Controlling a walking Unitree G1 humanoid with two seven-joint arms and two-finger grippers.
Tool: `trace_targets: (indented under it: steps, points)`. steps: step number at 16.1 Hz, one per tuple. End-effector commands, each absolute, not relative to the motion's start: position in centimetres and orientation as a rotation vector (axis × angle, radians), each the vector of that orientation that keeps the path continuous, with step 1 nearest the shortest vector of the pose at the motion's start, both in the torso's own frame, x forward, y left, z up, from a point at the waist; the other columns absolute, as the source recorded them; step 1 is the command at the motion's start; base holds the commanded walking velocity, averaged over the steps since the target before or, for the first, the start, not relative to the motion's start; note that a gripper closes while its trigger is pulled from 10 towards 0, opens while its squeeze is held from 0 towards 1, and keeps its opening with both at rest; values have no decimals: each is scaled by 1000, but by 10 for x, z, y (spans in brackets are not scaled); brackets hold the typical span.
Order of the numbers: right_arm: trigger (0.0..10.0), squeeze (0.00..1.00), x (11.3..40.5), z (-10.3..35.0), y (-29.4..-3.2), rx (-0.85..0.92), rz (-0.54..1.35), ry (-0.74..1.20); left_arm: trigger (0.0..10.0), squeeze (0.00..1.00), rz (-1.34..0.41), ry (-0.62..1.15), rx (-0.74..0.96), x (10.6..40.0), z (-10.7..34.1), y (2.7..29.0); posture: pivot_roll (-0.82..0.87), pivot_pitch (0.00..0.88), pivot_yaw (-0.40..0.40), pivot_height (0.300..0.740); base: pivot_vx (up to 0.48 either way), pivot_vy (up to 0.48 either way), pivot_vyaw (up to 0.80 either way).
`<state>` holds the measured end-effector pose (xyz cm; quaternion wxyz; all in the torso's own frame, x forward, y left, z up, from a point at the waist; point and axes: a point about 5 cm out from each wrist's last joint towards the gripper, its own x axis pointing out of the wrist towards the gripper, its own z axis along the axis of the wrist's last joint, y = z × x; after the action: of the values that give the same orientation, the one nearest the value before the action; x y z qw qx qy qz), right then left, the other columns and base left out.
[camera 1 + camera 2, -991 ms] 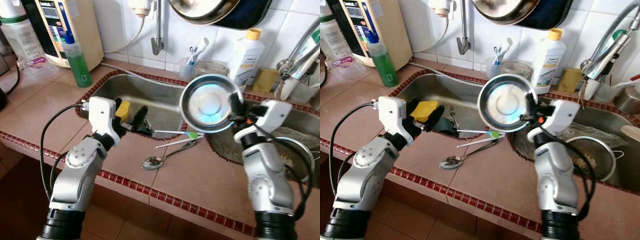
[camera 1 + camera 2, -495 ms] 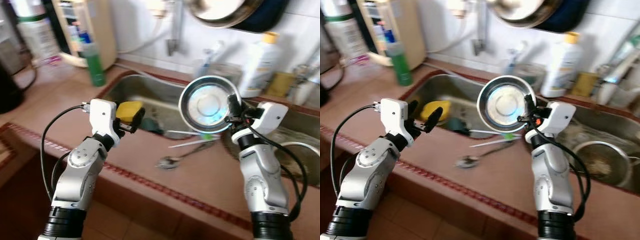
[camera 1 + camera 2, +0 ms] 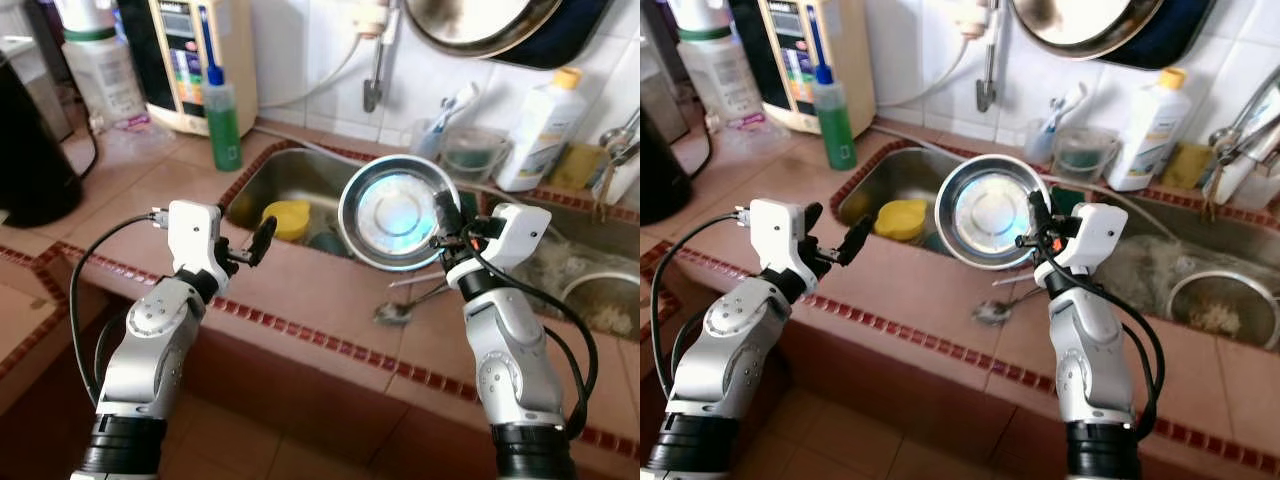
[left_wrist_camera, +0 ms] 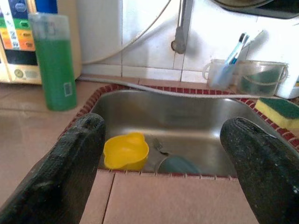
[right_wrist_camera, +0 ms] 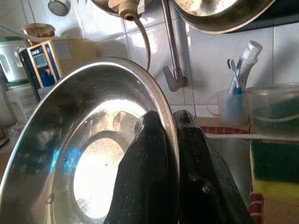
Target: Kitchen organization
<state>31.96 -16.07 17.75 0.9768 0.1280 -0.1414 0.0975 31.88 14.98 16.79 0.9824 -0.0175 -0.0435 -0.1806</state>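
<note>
— What's closest to the camera?

— The two silver arms over the tiled counter [image 3: 300,300]. The left gripper [image 3: 252,245] hovers just above the counter's front part, near the sink's front rim, with its black fingers spread apart and nothing between them.

— And the right one?

— The right gripper [image 3: 447,222] is raised above the counter between the two basins, its fingers pinched together on the rim of a steel bowl [image 3: 398,212]. One finger lies inside the rim and one outside, as the right wrist view shows. The bowl is held on edge, clear of the counter, its hollow facing the camera.

— Anything lying on the counter?

— A spoon [image 3: 400,309] lies below the bowl, near the strip between the basins.

— What's in the sink?

— In the left sink [image 4: 187,116] a yellow cup [image 4: 126,151] sits near the front wall, and just beside it a dark greenish item that I cannot identify. In the basin to the right there is a metal strainer [image 3: 1223,305].

— And farther back?

— A green bottle [image 3: 222,112] stands on the counter at the sink's left back corner, in front of a cream appliance [image 3: 195,50]. Behind the sink, against the white tiles, a mug with toothbrushes [image 4: 224,72] stands beside a clear tub [image 4: 261,77]; a yellow-and-green sponge [image 4: 280,112] lies on the rim, and a white bottle with a yellow cap [image 3: 540,130] stands to the right. A big pan [image 3: 500,25] hangs on the wall above.
</note>
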Motion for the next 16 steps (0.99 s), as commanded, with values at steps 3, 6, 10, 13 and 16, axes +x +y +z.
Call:
trace_targets:
  steps: [3, 6, 10, 13, 16]
  points:
    - [10000, 0, 320, 179, -166, 254, 182, -297, 10000, 0, -372, -90, -33, 319, 168, 145, -127, 23, -9, 740, 0, 365, 0]
    - [10000, 0, 321, 179, -165, 259, 185, -291, 10000, 0, -365, -90, -24, 319, 167, 144, -129, 17, -7, 740, 0, 0, 0]
    - [10000, 0, 322, 175, -165, 257, 191, -267, 10000, 0, -373, -62, -22, 319, 164, 142, -128, 12, -8, 740, 0, 0, -297]
    - [10000, 0, 322, 175, -164, 255, 192, -269, 10000, 0, -400, -66, 13, 316, 163, 141, -127, 1, -6, 740, 0, 0, -504]
    - [10000, 0, 322, 175, -163, 252, 197, -270, 10000, 0, -400, -68, 15, 316, 164, 143, -126, 0, -6, 740, 0, 0, 0]
